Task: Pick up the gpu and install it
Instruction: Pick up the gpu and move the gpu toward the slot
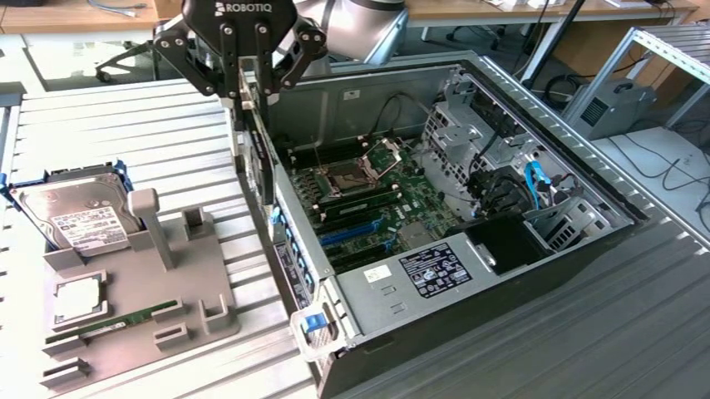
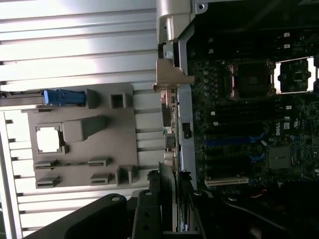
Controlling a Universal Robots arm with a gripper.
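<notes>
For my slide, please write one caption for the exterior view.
Robot hand holds the gpu upright at the open computer case's edge; hard drive in gray holder.

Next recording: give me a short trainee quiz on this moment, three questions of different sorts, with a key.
1. True or false: the gpu lies flat on the grey fixture.
2. Which part sits on the fixture, at the exterior view's left? A) hard drive B) fan C) power supply
3. Fill in: the gripper is shut on the ____.
Key: 1 false, it hangs edge-on from the gripper beside the wall of the open computer case; 2 A; 3 gpu.
</notes>
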